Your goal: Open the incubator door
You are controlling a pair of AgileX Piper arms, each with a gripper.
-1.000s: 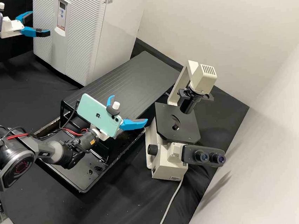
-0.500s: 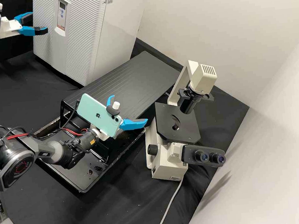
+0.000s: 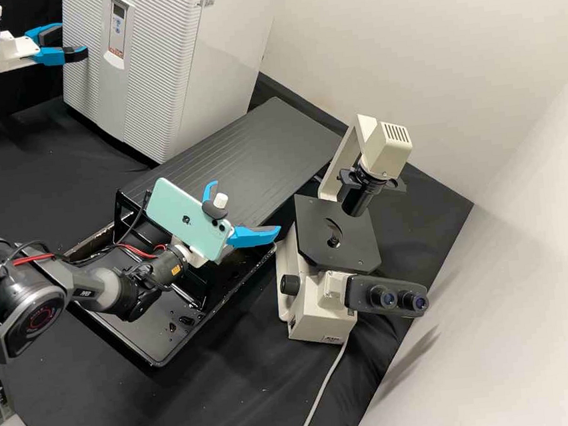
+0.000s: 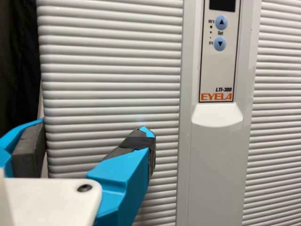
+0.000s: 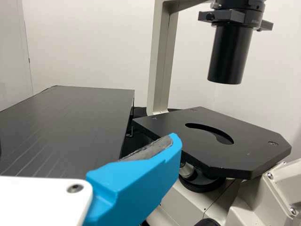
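So, your target is the incubator door (image 3: 150, 72), the ridged front of the pale incubator (image 3: 234, 43) standing toward the bench's far edge, behind the slatted black platform (image 3: 245, 156). It looks shut to me, and nothing has hold of it. The bench (image 3: 214, 394) carries the microscope (image 3: 313, 304) too, closer to the corner where the walls meet.

You want the left gripper (image 3: 73, 40) for this; it is clearly the nearer one. Its fingers are spread wide with nothing between them, and they point at the door near its upright side edge (image 4: 43, 80). In the left wrist view one finger (image 4: 30, 150) lines up with that edge, while the other (image 4: 136, 162) is in front of the ridges, short of the control panel (image 4: 217, 70). You can't be sure from here whether either one touches.

The door's long axis runs upright, so I'd judge your next move to be bringing a fingertip around that side edge and drawing it outward, away from the incubator. Watch the depth: come in too shallow and you may only scrape the ridges; press too hard and you could shove the whole cabinet.

Your right gripper (image 3: 246, 206) hangs empty beside the microscope, fingers well parted, pointing away from the door.
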